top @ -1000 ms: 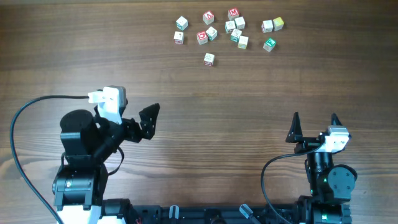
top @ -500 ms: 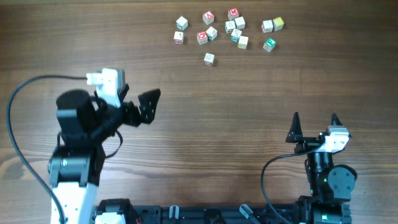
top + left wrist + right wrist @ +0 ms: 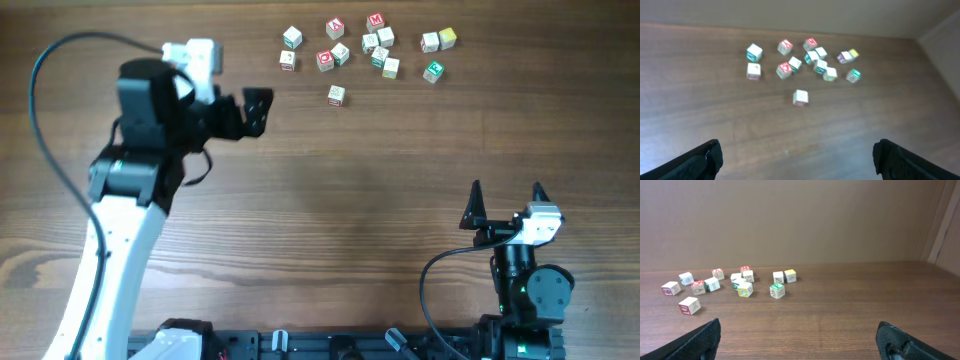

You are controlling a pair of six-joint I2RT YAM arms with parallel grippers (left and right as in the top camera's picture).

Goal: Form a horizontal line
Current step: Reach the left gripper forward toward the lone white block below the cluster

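Observation:
Several small wooden letter cubes lie scattered at the far side of the table [image 3: 360,48], some with red or green faces. No straight row of cubes shows; the horizontal line is not in view. One cube [image 3: 336,95] sits alone, nearer than the rest; it also shows in the left wrist view [image 3: 800,97] and in the right wrist view [image 3: 689,305]. My left gripper [image 3: 262,110] is open and empty, raised left of the cubes and facing them [image 3: 800,162]. My right gripper [image 3: 506,195] is open and empty near the front right [image 3: 800,342].
The wooden table [image 3: 380,170] stretches bare between the cubes and my right gripper. A yellow-faced cube [image 3: 433,71] marks the cluster's right end. A plain wall stands behind the table in the right wrist view.
My left arm has swung up and away from the front, carrying its open gripper toward the cubes. The right arm and the cubes have not moved.

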